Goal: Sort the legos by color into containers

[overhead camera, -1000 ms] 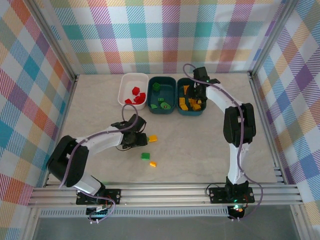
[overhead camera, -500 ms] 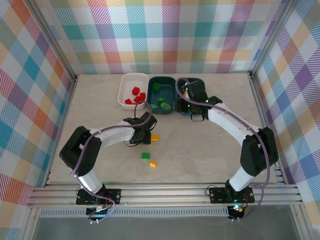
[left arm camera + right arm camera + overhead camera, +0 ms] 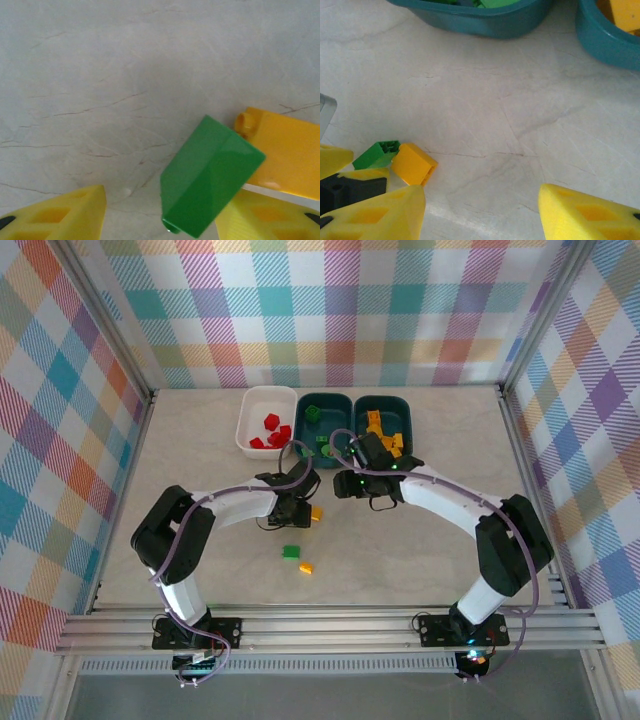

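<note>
My left gripper is low over the table and open. A green lego lies tilted between its jaws, against the right finger, with a clear gap to the left finger. A yellow-orange lego touches the green one. My right gripper is open over bare table just right of them; its wrist view has the same green lego and yellow-orange lego. A green lego and an orange lego lie nearer the front.
At the back stand a white container with red legos, a middle teal container with green ones, and a right teal container with yellow-orange ones. The two grippers are very close together.
My right arm swung from the right teal container to above the table beside the left gripper. The left gripper shifted right to the yellow-orange lego and its jaws narrowed.
</note>
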`<action>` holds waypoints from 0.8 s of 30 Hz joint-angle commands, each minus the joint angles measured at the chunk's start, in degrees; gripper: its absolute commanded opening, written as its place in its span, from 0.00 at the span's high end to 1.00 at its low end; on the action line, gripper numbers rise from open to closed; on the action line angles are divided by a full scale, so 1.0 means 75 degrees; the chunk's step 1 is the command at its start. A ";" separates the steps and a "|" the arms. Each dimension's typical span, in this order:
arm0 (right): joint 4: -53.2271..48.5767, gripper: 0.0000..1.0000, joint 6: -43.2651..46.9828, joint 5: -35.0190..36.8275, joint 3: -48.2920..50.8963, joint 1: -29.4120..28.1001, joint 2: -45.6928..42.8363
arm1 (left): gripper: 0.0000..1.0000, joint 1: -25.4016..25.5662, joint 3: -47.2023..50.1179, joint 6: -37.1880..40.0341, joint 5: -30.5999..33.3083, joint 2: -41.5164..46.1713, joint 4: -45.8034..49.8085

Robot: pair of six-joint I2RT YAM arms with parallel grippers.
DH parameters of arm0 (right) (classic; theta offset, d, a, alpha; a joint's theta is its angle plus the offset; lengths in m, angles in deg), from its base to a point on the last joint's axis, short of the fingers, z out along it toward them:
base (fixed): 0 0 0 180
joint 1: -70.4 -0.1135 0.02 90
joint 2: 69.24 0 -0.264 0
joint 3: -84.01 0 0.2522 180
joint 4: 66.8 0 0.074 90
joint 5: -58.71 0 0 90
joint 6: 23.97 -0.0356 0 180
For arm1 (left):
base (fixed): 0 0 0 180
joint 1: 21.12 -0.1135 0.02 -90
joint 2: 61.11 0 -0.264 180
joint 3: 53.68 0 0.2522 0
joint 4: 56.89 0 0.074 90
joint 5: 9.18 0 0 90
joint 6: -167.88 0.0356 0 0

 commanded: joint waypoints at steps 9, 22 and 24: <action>-0.0111 0.29 0.1876 -0.1079 -0.0326 -0.0512 0.1054 | 0.34 -0.0685 0.0527 -0.0431 0.0049 0.1407 0.0354; -0.0607 0.24 0.3052 0.0171 -0.1767 -0.1437 0.2986 | 0.29 -0.2361 0.2291 -0.0782 -0.0916 0.3968 -0.0014; -0.0668 0.26 0.3116 0.0318 -0.1960 -0.1437 0.3192 | 0.28 -0.2406 0.2402 -0.0783 -0.0944 0.4194 0.0020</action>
